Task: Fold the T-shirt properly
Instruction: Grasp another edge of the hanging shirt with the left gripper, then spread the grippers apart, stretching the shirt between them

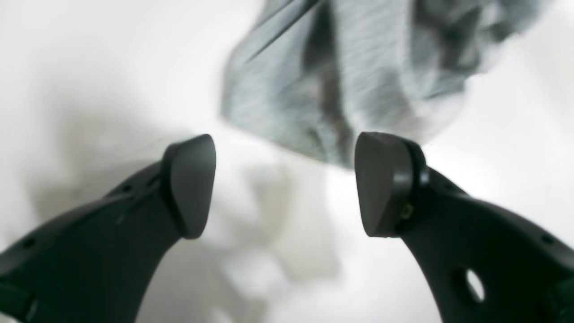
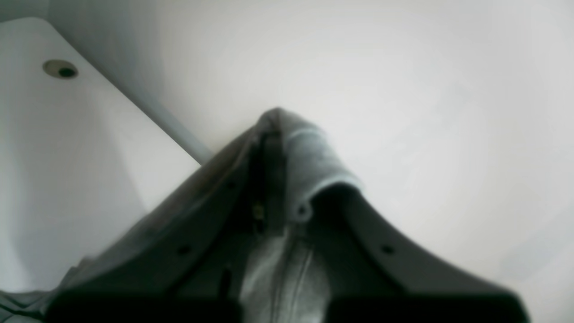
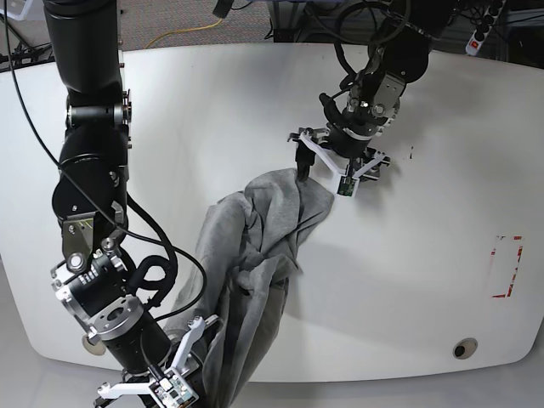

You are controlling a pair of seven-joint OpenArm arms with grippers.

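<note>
heather-grey t-shirt (image 3: 255,246), white table (image 3: 425,255)

Robotics lab, white table (image 3: 255,85), cables (image 3: 297,13) behind, power strip (image 3: 483,30)

One T-shirt (image 3: 255,246), grey, the only cloth. Two robot arms, each with one gripper: left gripper (image 3: 325,172), right gripper (image 3: 202,361). One white table (image 3: 425,280). One red-marked rectangle (image 3: 507,267) on it. Two round holes in the tabletop: (image 3: 463,348), (image 3: 91,343).
</note>
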